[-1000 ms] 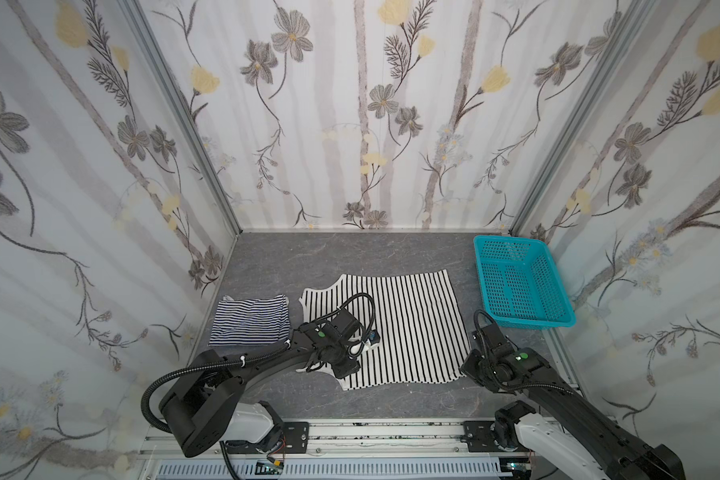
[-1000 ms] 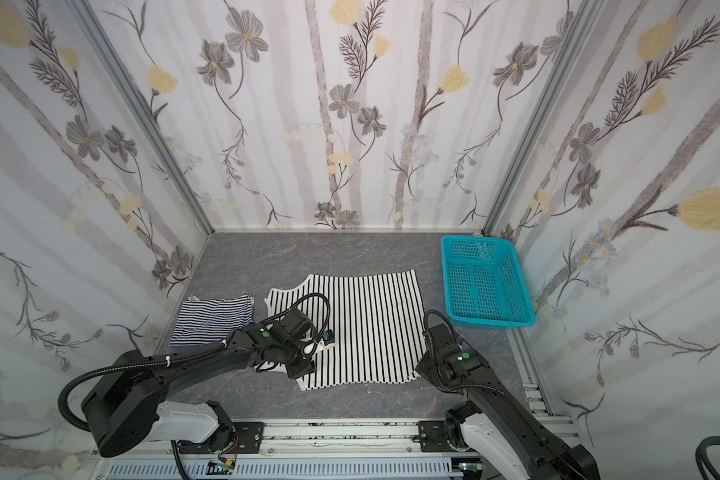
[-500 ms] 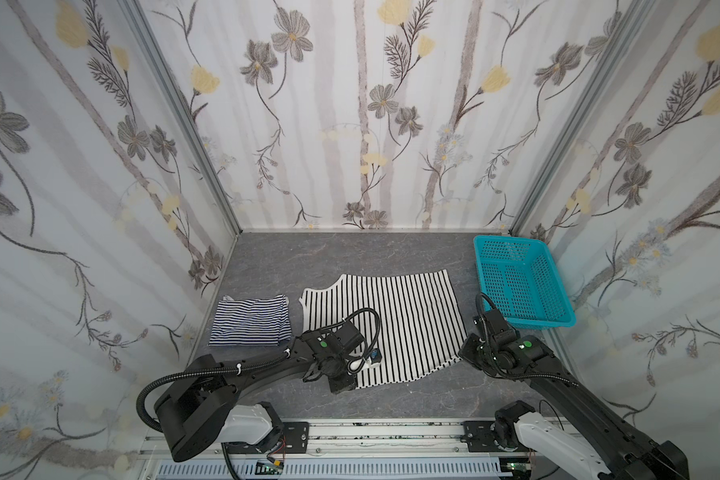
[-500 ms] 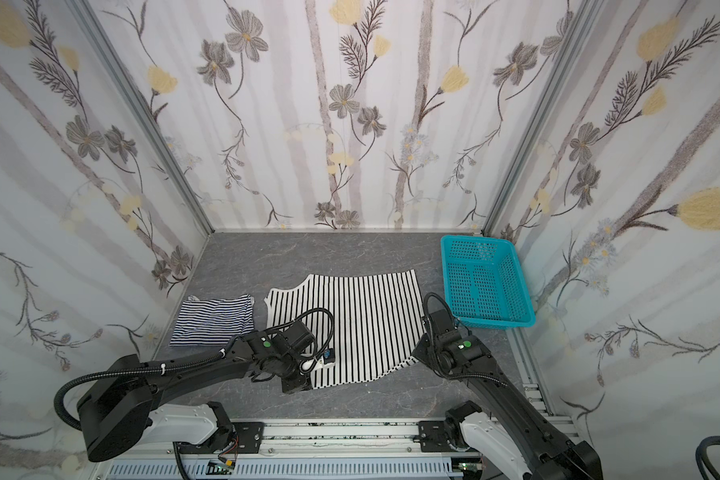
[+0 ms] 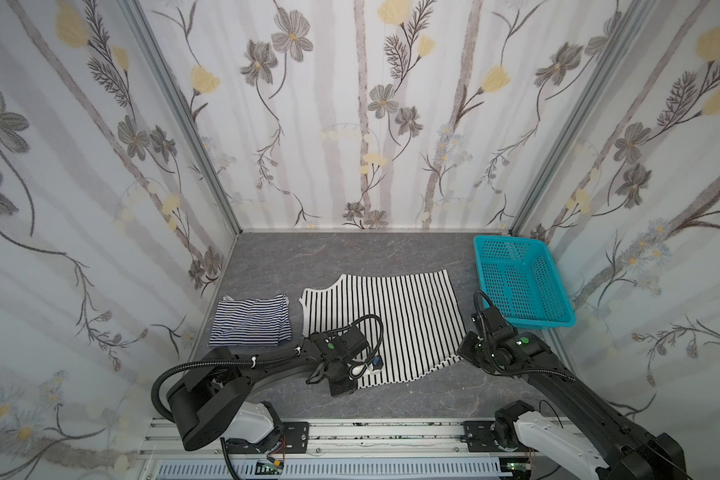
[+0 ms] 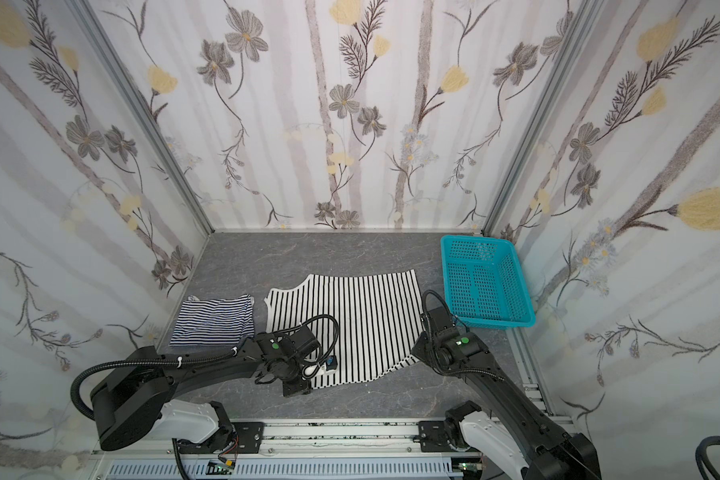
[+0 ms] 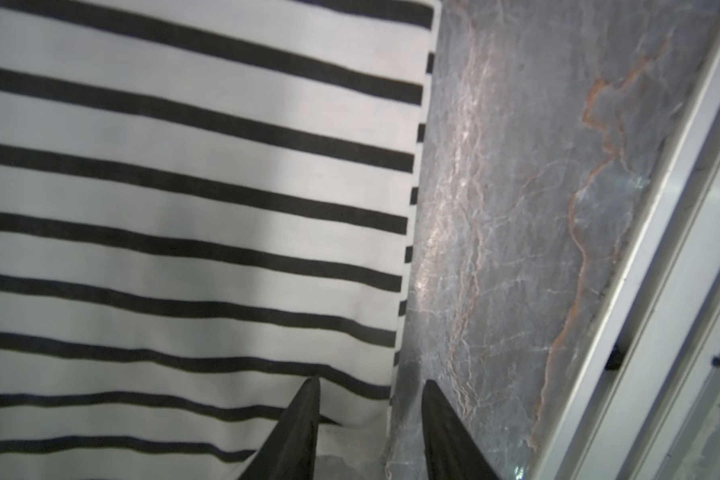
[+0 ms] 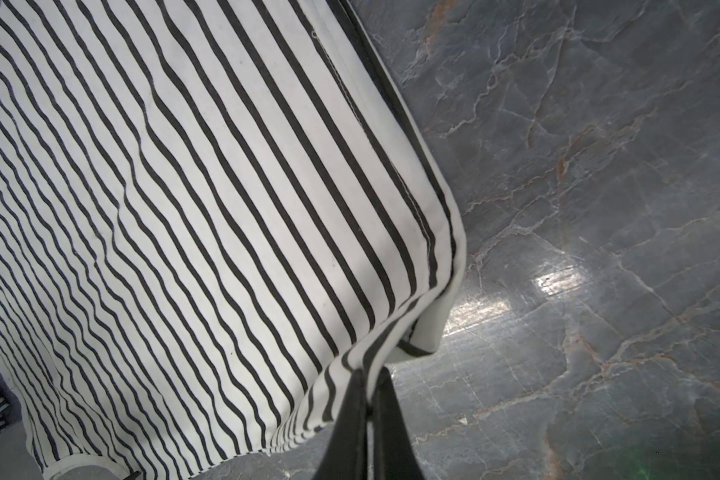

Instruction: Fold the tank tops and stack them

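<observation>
Desk [image 5: 350, 257] carries the wide-striped tank top [image 5: 408, 316] flat at its middle, long axis running side to side, with the folded fine-striped tank top [image 5: 250, 320] just left. At the wide-striped top's near edge the right tool [image 8: 371, 374] pinches the right corner, while the left tool [image 7: 371, 384], jaws spread, straddles the hem.

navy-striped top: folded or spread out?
Folded. The navy-striped top lies as a small rectangle with stacked edges showing, beside the wide-striped top.

The left claw [image 7: 373, 384] is standing low with jaws apart; the right claw [image 8: 371, 374] is pressing its jaws together.
</observation>
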Motion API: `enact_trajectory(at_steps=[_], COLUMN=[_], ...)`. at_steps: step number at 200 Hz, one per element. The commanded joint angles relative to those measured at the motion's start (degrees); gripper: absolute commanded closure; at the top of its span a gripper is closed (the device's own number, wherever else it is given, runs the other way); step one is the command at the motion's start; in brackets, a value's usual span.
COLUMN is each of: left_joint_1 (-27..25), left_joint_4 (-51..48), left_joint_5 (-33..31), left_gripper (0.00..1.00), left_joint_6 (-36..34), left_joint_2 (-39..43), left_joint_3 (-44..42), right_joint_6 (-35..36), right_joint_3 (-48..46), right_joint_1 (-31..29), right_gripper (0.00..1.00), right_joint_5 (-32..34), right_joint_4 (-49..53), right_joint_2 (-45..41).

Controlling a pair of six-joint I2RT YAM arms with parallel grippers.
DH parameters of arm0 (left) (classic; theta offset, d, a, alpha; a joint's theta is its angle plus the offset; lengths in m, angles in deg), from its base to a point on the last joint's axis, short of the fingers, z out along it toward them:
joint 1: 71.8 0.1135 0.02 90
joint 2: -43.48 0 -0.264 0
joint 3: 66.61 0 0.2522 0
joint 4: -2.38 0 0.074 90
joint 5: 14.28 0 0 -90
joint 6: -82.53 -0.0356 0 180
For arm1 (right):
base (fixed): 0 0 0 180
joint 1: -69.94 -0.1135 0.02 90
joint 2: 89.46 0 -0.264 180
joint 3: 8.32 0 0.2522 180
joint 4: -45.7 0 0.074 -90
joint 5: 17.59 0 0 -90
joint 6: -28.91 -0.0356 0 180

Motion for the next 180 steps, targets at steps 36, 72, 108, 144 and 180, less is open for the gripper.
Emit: enact_trajectory(at_steps=[36,72,108,144,180], left_joint_1=[0.0,0.6,3.3,6.1,8.3], left_joint_4=[-0.7,-0.8,-0.9,-1.1,-1.2], left_joint_5=[-1.4,-1.1,-0.5,0.1,-1.2], left_gripper=[0.78,0.90,0.91,0.95,0.94], left_joint_6=[-2.1,-2.0,-2.2,-3.2,-5.0], left_joint_2=[-1.7,-0.5,-1.4,-2.2,-3.9], left_joint_3=[0.0,1.6,4.3,7.3,9.4], right_joint_6=[0.9,1.6,2.9,5.0,7.7], right_joint_3=[0.4,0.2,0.6,2.5,4.8], right_joint_1=[0.7,1.6,2.6,3.6,5.4], right_gripper=[1.00,1.00,1.00,1.00,1.00], right_joint_5=[1.3,0.9,0.9,0.9,1.2], right_joint_4=[-2.3,-2.2,-2.4,-2.5,-2.8], right_joint_2=[0.3,-0.4,-0.1,1.8,4.3])
